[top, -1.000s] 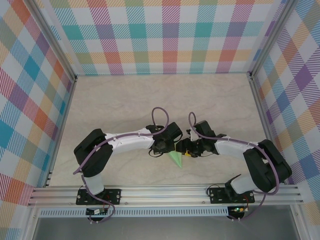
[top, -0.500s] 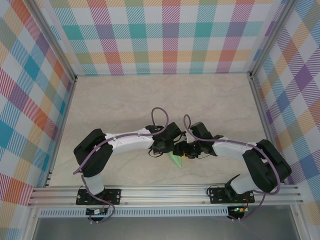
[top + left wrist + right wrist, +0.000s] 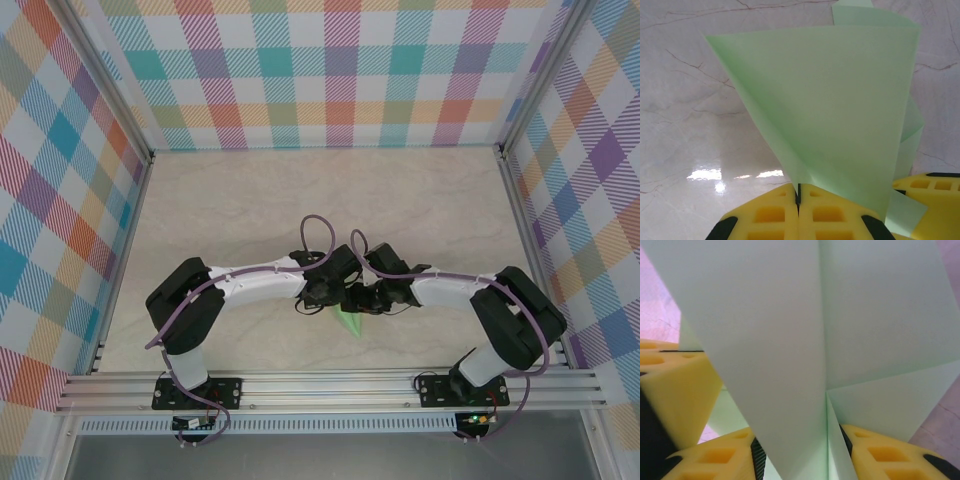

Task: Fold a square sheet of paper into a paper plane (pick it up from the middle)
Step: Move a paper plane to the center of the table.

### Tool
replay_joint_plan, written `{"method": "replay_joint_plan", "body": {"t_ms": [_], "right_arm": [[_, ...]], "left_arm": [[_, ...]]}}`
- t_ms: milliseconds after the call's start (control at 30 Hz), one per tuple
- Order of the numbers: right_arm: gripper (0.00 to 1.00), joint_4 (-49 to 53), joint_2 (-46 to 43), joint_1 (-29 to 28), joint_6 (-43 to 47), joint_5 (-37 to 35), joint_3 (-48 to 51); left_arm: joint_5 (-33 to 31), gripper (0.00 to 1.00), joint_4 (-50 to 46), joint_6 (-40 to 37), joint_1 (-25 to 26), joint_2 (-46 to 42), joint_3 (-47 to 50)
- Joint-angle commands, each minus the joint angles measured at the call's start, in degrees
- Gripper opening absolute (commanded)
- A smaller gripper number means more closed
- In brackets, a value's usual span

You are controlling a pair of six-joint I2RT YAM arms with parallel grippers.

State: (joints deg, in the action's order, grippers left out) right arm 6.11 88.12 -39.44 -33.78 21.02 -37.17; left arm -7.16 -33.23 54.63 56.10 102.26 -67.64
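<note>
Right now I am pinching the paper (image 3: 840, 110) in the clenched left fingers (image 3: 765, 216), midway between both arms over the tabletop (image 3: 250, 200). The right fingers (image 3: 890, 456) are straddling its crease, parted, so I judge they are closing across it next.

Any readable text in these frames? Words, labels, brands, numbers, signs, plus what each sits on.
No text can be read in any view.
sheet of paper: plain pale green, no print.
left gripper: yellow pads, no markings.
checked walls: coloured pattern, no lettering.
small boards below the arm bases: too small to tell whether they carry any print.
</note>
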Motion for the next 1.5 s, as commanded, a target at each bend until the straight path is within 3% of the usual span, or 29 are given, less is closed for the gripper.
{"method": "replay_joint_plan", "body": {"t_ms": [0, 433, 600, 700, 800, 933, 1300, 1467], "right_arm": [[0.41, 1.53, 1.44, -1.24, 1.41, -1.89, -1.59], [0.26, 2.36, 1.06, -2.11, 1.11, -4.13, -1.33], [0.13, 3.58, -1.04, -2.13, 0.73, -5.66, -1.70], [0.10, 6.20, -1.89, -2.13, 0.99, -8.14, -3.51], [0.10, 10.62, -2.58, -2.13, 0.68, -13.29, -6.24], [0.10, 17.94, -1.17, -2.21, -0.34, -22.14, -12.03], [0.16, 30.62, 15.84, -4.10, -3.05, -32.87, -31.35], [0.24, 33.00, 20.83, -4.76, -2.58, -33.58, -35.47]], "left_arm": [[-0.33, 0.00, 0.14, -0.08, -0.37, -2.20, 0.32], [-0.56, 0.01, 3.35, 0.96, -0.46, -4.69, 3.21], [-1.88, 0.10, 5.77, 1.61, -0.46, -9.01, 6.43], [-3.97, 0.20, 7.01, 2.04, -0.47, -13.65, 8.98], [-7.65, 0.31, 6.59, 3.07, -0.54, -19.06, 11.62], [-12.17, 0.38, 5.09, 4.22, -0.81, -25.89, 15.01], [-13.75, 0.43, 3.24, 7.54, -3.74, -36.24, 22.88], [-13.70, 0.44, 2.56, 7.49, -4.35, -38.28, 23.97]]}}
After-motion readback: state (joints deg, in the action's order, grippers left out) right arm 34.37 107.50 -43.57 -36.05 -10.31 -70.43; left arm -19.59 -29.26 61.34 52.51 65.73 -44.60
